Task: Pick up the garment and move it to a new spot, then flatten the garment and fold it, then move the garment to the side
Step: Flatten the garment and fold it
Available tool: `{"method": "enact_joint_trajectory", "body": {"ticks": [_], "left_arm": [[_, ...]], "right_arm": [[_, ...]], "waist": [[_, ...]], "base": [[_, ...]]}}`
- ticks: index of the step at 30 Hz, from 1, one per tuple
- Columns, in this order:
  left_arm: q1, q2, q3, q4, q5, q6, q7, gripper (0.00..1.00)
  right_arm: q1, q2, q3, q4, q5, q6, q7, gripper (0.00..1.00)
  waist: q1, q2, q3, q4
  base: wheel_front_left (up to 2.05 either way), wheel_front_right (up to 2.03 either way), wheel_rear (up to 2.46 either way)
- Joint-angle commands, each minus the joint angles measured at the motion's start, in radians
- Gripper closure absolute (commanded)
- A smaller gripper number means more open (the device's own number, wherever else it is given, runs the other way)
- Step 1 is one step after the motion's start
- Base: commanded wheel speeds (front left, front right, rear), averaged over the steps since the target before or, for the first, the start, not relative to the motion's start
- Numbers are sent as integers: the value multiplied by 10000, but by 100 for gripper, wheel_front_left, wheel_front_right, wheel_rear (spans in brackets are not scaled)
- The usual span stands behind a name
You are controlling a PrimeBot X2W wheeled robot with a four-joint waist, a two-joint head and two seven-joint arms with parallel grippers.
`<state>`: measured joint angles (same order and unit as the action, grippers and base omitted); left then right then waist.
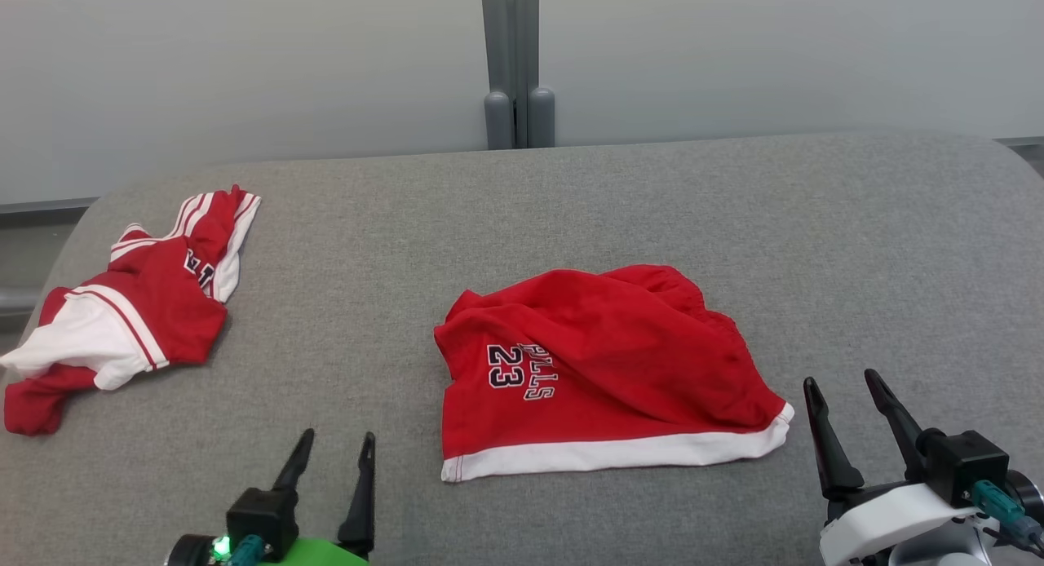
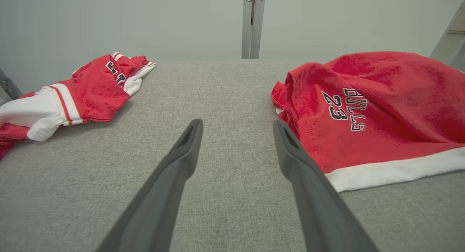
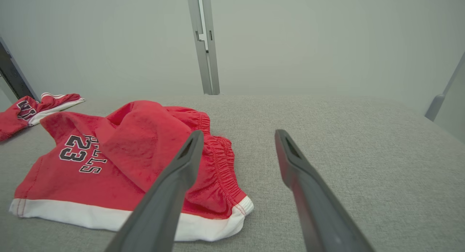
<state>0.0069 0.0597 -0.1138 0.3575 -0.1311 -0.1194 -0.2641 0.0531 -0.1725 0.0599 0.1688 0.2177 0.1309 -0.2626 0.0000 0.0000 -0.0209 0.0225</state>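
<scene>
Shorts (image 1: 603, 362) lie untouched; left gripper (image 1: 338, 435) and right gripper (image 1: 840, 378) are spread wide, empty. Right wrist view shows their stretchy waist (image 3: 219, 161).

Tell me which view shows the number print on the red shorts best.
Left wrist view: the number print is close, sharp and whole. Head view shows it small; in the right wrist view a fold hides some lettering.
</scene>
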Motion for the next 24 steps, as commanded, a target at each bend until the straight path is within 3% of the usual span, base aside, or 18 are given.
{"method": "enact_joint_trajectory", "body": {"ticks": [1, 14, 24], "left_arm": [[-196, -8, -195, 176, -97, -50, -6, 0], [-1608, -80, -2801, 2570, -1064, -110, -6, 0], [-2538, -76, -4209, 3701, -2096, 159, -3, 0]], "right_arm": [[-190, -78, -1, 146, 30, -3, -34, 0], [-1845, -483, 432, 2971, 270, -3, -34, 0], [-2778, -269, 1243, 4590, 723, -3, -34, 0]], "waist": [[0, 0, 32, -18], [0, 0, 928, -95], [0, 0, 1559, -75]], "base": [[0, 0, 0], [0, 0, 0], [0, 0, 0]]}}
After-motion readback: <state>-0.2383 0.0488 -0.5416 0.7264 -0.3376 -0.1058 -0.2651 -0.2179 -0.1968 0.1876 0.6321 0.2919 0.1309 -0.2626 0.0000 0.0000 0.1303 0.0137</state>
